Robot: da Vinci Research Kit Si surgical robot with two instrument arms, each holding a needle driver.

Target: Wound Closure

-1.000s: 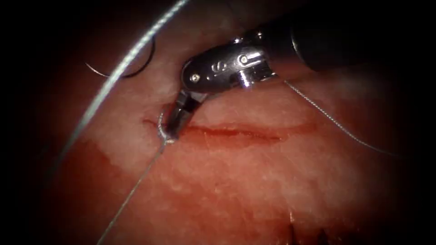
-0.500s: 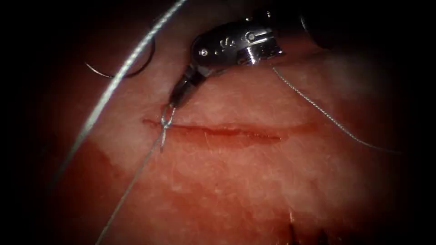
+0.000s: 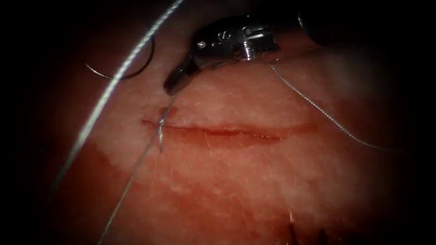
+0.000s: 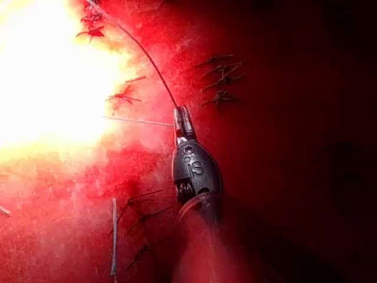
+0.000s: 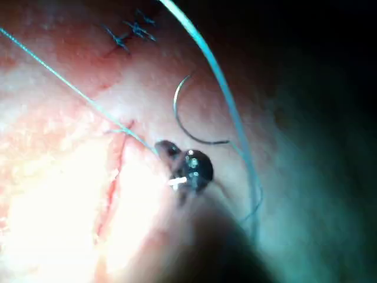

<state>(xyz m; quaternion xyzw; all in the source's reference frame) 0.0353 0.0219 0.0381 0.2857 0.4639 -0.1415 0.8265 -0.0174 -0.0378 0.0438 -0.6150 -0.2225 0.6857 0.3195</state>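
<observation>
The tissue [image 3: 254, 181] carries a horizontal cut [image 3: 236, 131] with red fluid in it. A knot [image 3: 161, 122] sits at the cut's left end. The right tool [image 3: 172, 87] hangs just above that end, jaws shut on the thread [image 3: 167, 106] rising from the knot; the right wrist view shows it too [image 5: 164, 147]. A second strand [image 3: 131, 179] runs from the knot down to the left. The curved needle [image 3: 125, 72] lies free on the tissue above the cut's left end, outside the tissue [image 5: 179, 115]. The left tool [image 4: 184, 118] is shut on thread [image 4: 147, 56].
A thick strand [image 3: 113, 81] arcs close across the left of the endoscope view. Another strand [image 3: 318, 109] trails from under the right tool's wrist off to the right. Older knotted stitches [image 5: 129, 32] and cut thread ends [image 4: 221, 76] sit on the tissue.
The right tool has lifted up and away from the cut's left end, drawing its thread taut, and the loop at the knot has closed down.
</observation>
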